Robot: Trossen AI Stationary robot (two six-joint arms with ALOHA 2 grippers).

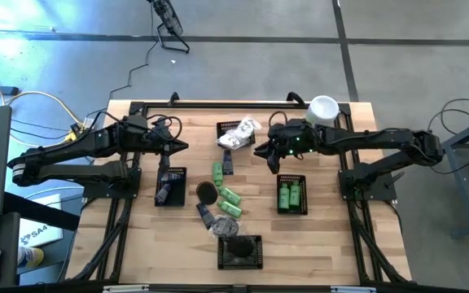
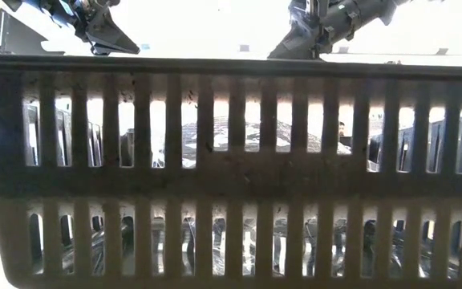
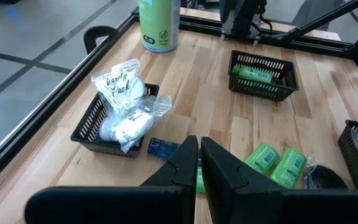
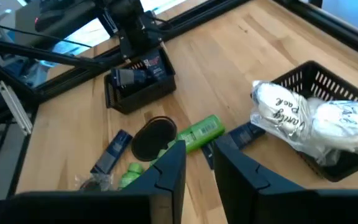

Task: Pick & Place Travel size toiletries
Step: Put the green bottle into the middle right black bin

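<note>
High view: four black mesh baskets sitting on wood table [image 1: 332, 244]. Far basket [image 1: 228, 130] holding white crinkly packets [image 1: 241, 132]; right basket [image 1: 291, 195] holding green bottles [image 1: 290, 194]; left basket [image 1: 170, 185] holding dark tubes. Loose green bottles [image 1: 228, 195] lying mid-table. Left gripper [image 1: 184, 146] hovering empty, fingers pressed together. Right gripper [image 1: 257, 150] hovering beside packets, narrow gap, gripping nothing.
</note>
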